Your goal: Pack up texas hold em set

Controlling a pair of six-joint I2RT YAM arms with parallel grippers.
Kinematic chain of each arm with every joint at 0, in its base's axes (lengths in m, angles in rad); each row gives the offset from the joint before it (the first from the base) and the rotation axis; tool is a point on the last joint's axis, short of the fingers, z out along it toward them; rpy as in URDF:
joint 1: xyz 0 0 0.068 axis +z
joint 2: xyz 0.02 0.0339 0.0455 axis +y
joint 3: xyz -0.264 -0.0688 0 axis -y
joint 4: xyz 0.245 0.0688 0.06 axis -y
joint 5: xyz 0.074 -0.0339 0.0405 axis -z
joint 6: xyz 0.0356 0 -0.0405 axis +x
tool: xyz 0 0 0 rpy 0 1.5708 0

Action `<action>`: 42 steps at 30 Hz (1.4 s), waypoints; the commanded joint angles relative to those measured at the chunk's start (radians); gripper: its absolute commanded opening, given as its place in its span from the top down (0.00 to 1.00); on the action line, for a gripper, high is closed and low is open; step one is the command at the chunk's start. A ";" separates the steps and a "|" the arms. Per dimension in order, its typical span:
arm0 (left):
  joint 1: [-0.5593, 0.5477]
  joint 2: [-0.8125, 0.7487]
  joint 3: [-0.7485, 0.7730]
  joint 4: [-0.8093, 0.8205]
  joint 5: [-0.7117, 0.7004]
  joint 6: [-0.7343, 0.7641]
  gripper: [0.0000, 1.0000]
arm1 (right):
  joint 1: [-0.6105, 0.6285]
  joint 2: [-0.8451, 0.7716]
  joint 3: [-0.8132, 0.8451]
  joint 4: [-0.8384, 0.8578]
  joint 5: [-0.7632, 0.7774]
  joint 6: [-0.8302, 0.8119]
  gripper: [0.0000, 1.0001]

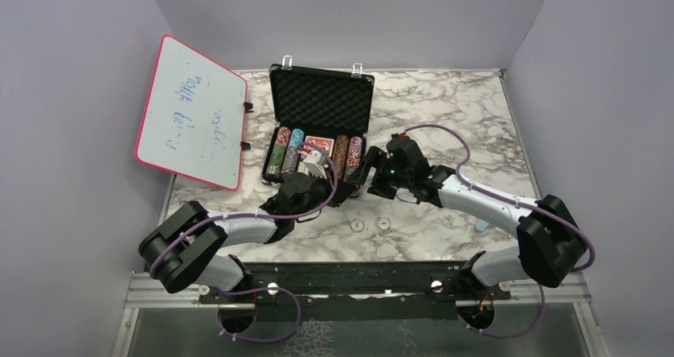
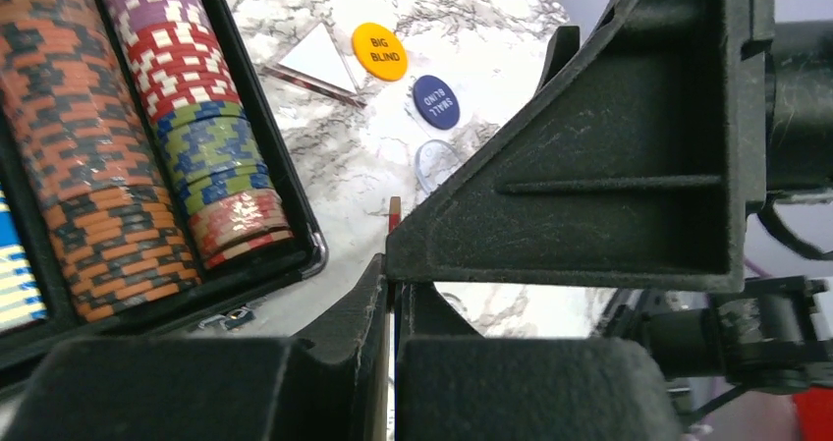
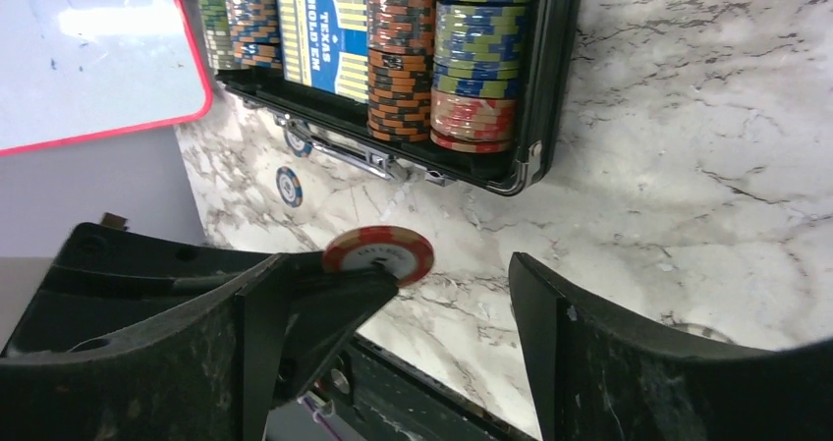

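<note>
Case sits open on the marble table, at 12 o'clock from the arm bases in the top view, with its foam lid upright on the far side. Chip rows fill the tray on either side of a blue deck. The top view also shows a red deck between the rows. Both claws meet just off the case's 5 o'clock corner. Left claw is pinched almost closed, with only a thin slit between the fingers, and clamps one red chip, seen edge-on in its own camera. Right claw is spread wide and grips nothing. The red chip sits inside its gap, close to the finger at 9 o'clock in the right wrist view and well apart from the other. In the left wrist view one right-claw finger appears to touch the left claw's tip. The red chip is outside the case, near its front wall. Orange button and blue button lie flat on the marble past the case corner, blue at 5 o'clock of orange in that view. Loose chip lies on the marble just in front of the case. Whiteboard leans at 9 o'clock of the case.
</note>
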 commanded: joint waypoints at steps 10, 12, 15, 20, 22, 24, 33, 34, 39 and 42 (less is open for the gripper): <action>-0.001 -0.158 0.098 -0.330 0.270 0.871 1.00 | -0.146 -0.083 -0.096 -0.021 0.039 0.009 0.16; -0.002 -0.174 0.143 -0.433 0.303 1.002 1.00 | -0.156 -0.080 -0.120 -0.011 0.028 0.014 0.16; -0.002 -0.140 0.258 -0.672 0.342 1.201 1.00 | -0.164 -0.076 -0.139 -0.003 0.024 0.012 0.17; 0.012 -0.023 0.401 -0.936 0.354 1.386 1.00 | -0.196 -0.076 -0.190 0.014 0.013 0.027 0.17; 0.031 0.006 0.422 -0.953 0.362 1.400 1.00 | -0.225 -0.087 -0.230 0.044 -0.007 0.038 0.18; 0.048 0.034 0.439 -0.969 0.380 1.421 1.00 | -0.252 -0.096 -0.258 0.070 -0.031 0.033 0.19; 0.080 0.169 0.560 -1.013 0.380 1.436 1.00 | -0.287 -0.096 -0.263 0.049 -0.046 -0.018 0.21; 0.082 0.182 0.573 -1.013 0.375 1.435 1.00 | -0.290 -0.099 -0.261 0.043 -0.044 -0.024 0.22; 0.086 0.225 0.622 -1.025 0.342 1.463 0.99 | -0.305 -0.112 -0.258 0.018 -0.039 -0.047 0.21; 0.087 0.247 0.642 -1.052 0.330 1.497 0.99 | -0.316 -0.119 -0.257 0.010 -0.039 -0.060 0.21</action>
